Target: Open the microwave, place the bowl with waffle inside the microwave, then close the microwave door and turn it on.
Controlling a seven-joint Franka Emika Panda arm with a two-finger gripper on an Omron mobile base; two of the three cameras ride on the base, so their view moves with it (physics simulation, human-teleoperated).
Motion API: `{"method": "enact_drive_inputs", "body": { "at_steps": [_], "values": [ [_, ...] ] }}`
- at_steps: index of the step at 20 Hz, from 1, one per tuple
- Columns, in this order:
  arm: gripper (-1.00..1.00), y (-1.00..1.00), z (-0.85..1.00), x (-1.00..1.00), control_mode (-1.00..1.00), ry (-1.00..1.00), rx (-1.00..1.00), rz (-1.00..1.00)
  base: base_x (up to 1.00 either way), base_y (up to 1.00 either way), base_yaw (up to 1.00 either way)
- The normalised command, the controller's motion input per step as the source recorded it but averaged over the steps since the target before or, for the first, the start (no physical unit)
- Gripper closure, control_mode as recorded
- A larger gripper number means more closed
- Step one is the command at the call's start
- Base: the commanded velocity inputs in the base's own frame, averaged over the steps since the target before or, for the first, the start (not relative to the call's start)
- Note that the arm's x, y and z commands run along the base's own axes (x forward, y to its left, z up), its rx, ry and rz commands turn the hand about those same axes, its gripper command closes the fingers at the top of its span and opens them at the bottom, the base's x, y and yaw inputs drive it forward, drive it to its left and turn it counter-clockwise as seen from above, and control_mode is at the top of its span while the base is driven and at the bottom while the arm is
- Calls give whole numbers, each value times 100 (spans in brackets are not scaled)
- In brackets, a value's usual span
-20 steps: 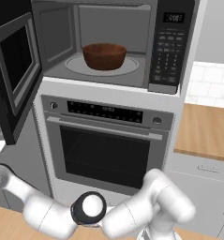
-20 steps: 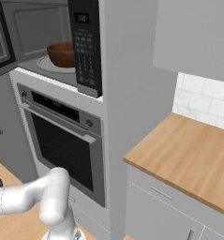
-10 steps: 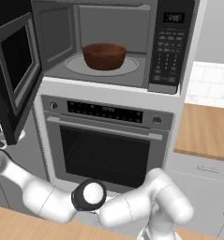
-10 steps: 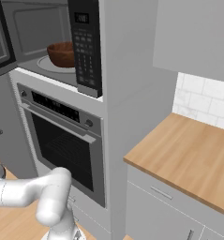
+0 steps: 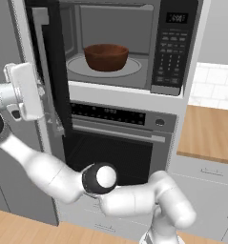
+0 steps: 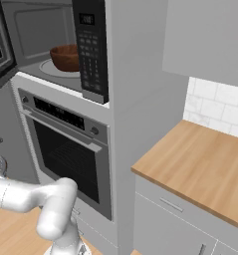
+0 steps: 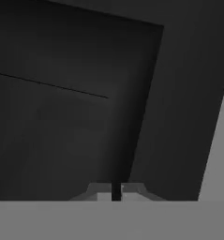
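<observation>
On the glass turntable inside the microwave (image 5: pixel 120 43) sat the bowl (image 5: pixel 106 56) (waffle not discernible in it), so opening and loading looked done. The microwave door (image 5: pixel 51 81) stood part-open w/ the gripper (image 7: pixel 115 191) hard against its dark outer face, fingers nearly together, holding nothing. Left, by the look of it: shut the door, then press start on the keypad (image 5: pixel 171 57).

Base views bright, even, soft render, no hard shadows, slight blur. My hand view dim, near-black microwave door (image 7: pixel 76 108) close ahead, faint gradient, no glare.
</observation>
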Motion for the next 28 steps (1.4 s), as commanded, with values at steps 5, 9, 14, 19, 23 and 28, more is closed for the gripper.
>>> {"method": "enact_drive_inputs", "body": {
  "at_steps": [5, 9, 14, 19, 23, 28],
  "values": [
    [100, -100, 39, 94, -100, 7, 45, 0, 0, 0, 0],
    [100, -100, 0, 100, -100, 17, 38, 0, 0, 0, 0],
    [100, -100, 13, 100, -100, 9, 42, 0, 0, 0, 0],
    [100, -100, 7, 100, -100, -2, 46, 4, 0, 0, 0],
    [100, -80, -78, 100, -100, -26, 7, 7, 0, 0, 0],
    [100, -53, -100, 75, -100, -47, -25, 13, 0, 0, 0]
  ]
}}
